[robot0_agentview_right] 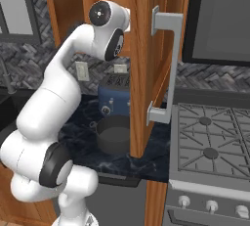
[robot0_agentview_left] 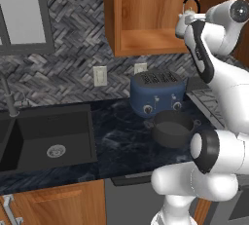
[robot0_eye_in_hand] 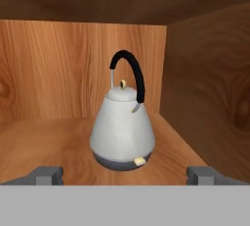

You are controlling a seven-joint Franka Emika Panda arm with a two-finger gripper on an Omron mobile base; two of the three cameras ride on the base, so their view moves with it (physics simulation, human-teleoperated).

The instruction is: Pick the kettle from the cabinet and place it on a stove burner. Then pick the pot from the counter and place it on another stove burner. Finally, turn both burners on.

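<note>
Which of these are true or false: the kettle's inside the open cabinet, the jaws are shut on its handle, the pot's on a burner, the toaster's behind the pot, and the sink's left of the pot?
1. The kettle stands inside the open cabinet. True.
2. The jaws are shut on its handle. False: the gripper is open, short of the kettle.
3. The pot sits on a burner. False: it rests on the counter.
4. The blue toaster stands behind the pot. True.
5. The sink lies left of the pot. True.
</note>
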